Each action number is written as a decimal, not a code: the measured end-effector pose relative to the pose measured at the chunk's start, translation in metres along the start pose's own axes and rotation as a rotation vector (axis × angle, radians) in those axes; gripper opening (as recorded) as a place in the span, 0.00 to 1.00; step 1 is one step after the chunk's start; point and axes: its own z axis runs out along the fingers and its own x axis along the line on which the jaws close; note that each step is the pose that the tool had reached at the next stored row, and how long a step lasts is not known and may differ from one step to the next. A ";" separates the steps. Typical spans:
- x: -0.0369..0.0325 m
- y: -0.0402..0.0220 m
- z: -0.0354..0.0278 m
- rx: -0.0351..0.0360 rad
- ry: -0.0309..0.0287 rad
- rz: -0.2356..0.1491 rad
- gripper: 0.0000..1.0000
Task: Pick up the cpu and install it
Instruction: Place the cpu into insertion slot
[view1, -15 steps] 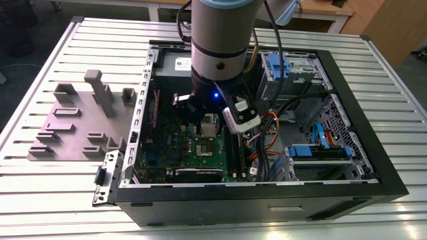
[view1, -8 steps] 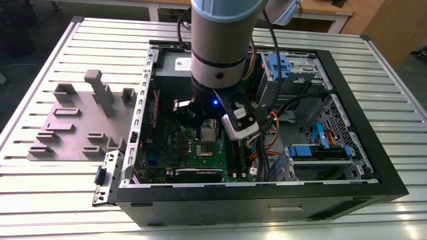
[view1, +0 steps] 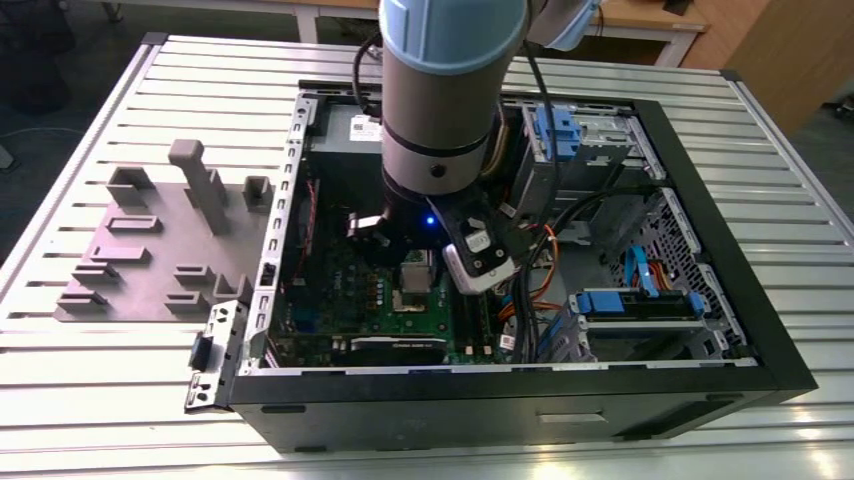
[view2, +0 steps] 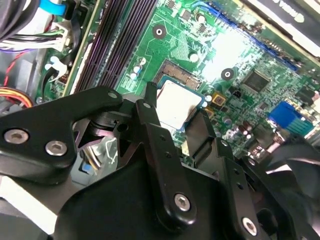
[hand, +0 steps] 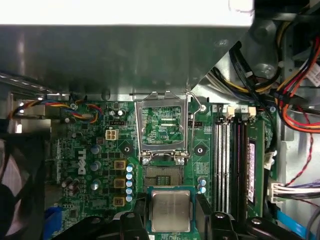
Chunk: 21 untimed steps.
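Tool (hand: 170, 217): jaws closed on the cpu (hand: 171, 211), one against each of two opposite edges, silvery top facing the first wrist view. In the second wrist view the cpu (view2: 177, 102) reads the same, pinched between the black jaws.

Cpu position: over the motherboard (hand: 90, 145), partly covering the open socket (hand: 161, 176). A strip of gold contacts shows on the side toward the load frame (hand: 162, 125), which is swung back. The chip hangs above the socket.

Memory slots (hand: 227, 165) run just beside the socket.

Step, as I judge it: pick-up done, install in hand, chip not yet lowered into the socket.

Seating would call mainly for lowering the chip into the socket, level, with no side force on the contacts.

Farther out: the computer case (view1: 747, 260) lies open mid-surface (view1: 80, 400). The grey fixture (view1: 174, 240) sits toward the exterior view's left edge.
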 end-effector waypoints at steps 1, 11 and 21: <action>0.0000 0.0000 0.0018 0.0000 0.0002 -0.001 0.47; 0.0000 -0.0002 0.0087 0.0000 0.0004 -0.002 0.47; 0.0000 -0.0001 0.0108 -0.0006 0.0002 -0.002 0.47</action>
